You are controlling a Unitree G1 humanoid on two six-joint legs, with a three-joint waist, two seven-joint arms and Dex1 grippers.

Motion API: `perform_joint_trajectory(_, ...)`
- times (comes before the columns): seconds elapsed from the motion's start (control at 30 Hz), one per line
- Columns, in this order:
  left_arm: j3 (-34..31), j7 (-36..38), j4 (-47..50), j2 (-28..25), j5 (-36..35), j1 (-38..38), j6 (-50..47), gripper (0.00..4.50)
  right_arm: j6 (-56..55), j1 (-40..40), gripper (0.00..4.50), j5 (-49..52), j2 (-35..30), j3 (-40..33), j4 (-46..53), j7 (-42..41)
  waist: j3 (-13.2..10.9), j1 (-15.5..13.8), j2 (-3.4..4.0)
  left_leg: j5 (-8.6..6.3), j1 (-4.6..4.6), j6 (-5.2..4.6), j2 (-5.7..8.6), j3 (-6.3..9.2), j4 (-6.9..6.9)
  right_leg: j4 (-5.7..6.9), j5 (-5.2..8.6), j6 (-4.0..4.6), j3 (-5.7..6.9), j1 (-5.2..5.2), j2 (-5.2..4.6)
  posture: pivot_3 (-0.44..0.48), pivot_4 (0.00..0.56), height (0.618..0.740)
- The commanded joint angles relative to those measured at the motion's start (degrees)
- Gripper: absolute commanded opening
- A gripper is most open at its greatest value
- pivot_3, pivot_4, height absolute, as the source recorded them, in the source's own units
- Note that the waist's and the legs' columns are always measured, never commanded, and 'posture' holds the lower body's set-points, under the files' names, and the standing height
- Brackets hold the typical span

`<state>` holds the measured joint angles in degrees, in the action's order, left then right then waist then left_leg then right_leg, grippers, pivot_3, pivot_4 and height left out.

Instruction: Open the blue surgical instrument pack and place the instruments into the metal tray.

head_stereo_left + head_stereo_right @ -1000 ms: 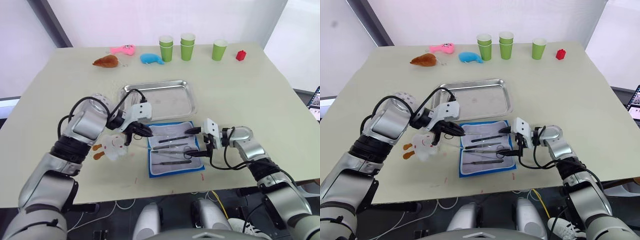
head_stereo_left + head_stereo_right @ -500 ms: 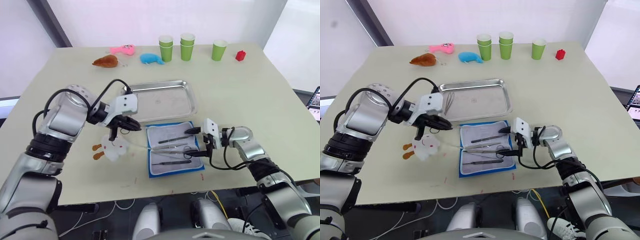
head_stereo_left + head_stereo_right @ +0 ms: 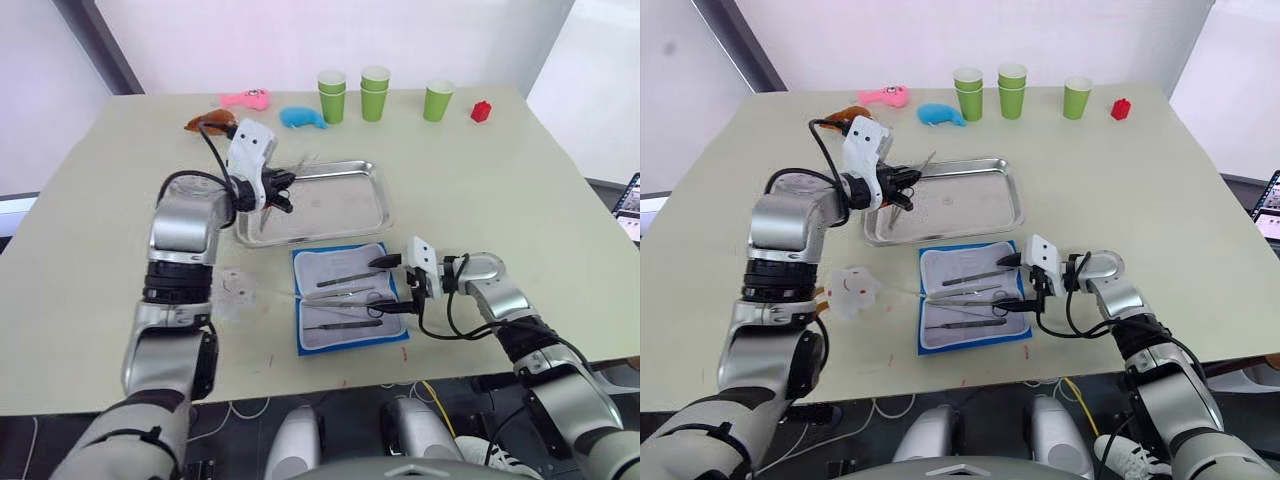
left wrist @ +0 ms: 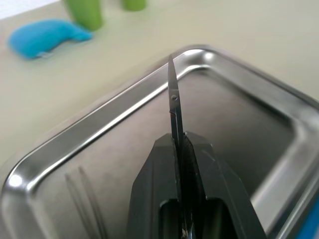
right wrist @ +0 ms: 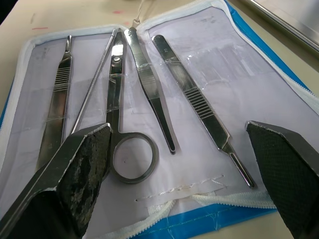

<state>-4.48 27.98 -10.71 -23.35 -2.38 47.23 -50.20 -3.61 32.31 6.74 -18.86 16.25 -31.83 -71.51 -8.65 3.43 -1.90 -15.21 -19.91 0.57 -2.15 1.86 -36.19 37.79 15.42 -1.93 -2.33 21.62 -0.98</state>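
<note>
The blue surgical instrument pack (image 3: 300, 335) lies open near the table's front edge, pale lining up. Several instruments rest on it: a thin handle (image 5: 60, 94), ring-handled scissors (image 5: 118, 84), forceps (image 5: 149, 97) and tweezers (image 5: 199, 102). My right gripper (image 3: 386, 284) is open at the pack's right edge, its fingers (image 5: 75, 169) spread either side of these tools. The metal tray (image 3: 345, 205) sits just behind the pack. My left gripper (image 3: 282, 188) hovers over the tray's left part, shut on a pair of scissors (image 4: 172, 99) that points toward the far rim. Slim tweezers (image 4: 83, 199) lie in the tray.
Green cups (image 3: 375, 92) stand along the back edge, with a red block (image 3: 482, 110) to their right. Blue (image 3: 302, 118), pink (image 3: 246, 98) and brown (image 3: 205, 122) plush toys lie at the back left. A white plush (image 3: 848, 290) lies left of the pack.
My left gripper has swung from the pack's left edge up and back over the tray, carrying the scissors. The right arm has stayed put.
</note>
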Motion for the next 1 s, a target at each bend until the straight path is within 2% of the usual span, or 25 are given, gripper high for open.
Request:
perform_joint_trajectory(0.03, -4.2, -9.6, -2.7, 3.8, 0.2, 0.7, 1.8, 0.06, 4.4, -4.8, 4.5, -6.5, -1.0, 5.8, -6.0, 0.5, 0.0, 0.0, 0.0, 0.0, 0.0, 0.01, 0.0, 0.0, 0.0, 0.0, 0.0, 0.0, 0.0, 0.0, -0.01, 0.0, 0.15, 0.74)
perform_joint_trajectory(0.23, -6.7, -19.2, -7.7, 8.6, 0.1, 0.3, 5.5, 0.06, 4.8, -4.7, 4.5, -6.4, -1.0, 5.7, -5.6, 0.6, 0.0, 0.0, 0.0, 0.0, 0.0, 0.04, 0.01, 0.02, 0.0, 0.0, -0.01, 0.0, 0.02, 0.0, -0.04, 0.0, 0.15, 0.74)
perform_joint_trajectory(0.4, -7.9, -23.8, -13.2, 10.2, -0.4, 1.2, 8.9, 0.06, 4.6, -4.7, 4.5, -6.5, -1.1, 5.7, -5.7, 0.7, 0.0, 0.0, 0.0, 0.0, 0.01, 0.07, 0.02, 0.03, 0.0, 0.0, -0.02, -0.01, 0.03, -0.02, -0.05, 0.0, 0.15, 0.74)
perform_joint_trajectory(0.63, -8.0, -25.1, -18.5, 10.1, -1.3, 2.1, 10.6, 0.06, 4.6, -4.8, 4.5, -6.5, -0.8, 5.7, -5.8, 0.9, 0.0, 0.0, 0.0, -0.01, 0.01, 0.1, 0.03, 0.03, 0.0, -0.01, -0.02, -0.01, 0.07, -0.02, -0.04, 0.0, 0.15, 0.74)
perform_joint_trajectory(1.0, -9.4, -27.9, -21.7, 9.8, -3.0, 2.7, 11.4, 0.06, 4.1, -4.8, 4.5, -6.4, -0.5, 5.5, -6.0, 1.5, 0.0, 0.0, 0.0, 0.01, 0.03, 0.18, 0.04, 0.04, 0.0, 0.0, -0.02, -0.01, 0.08, -0.04, -0.04, 0.0, 0.15, 0.74)
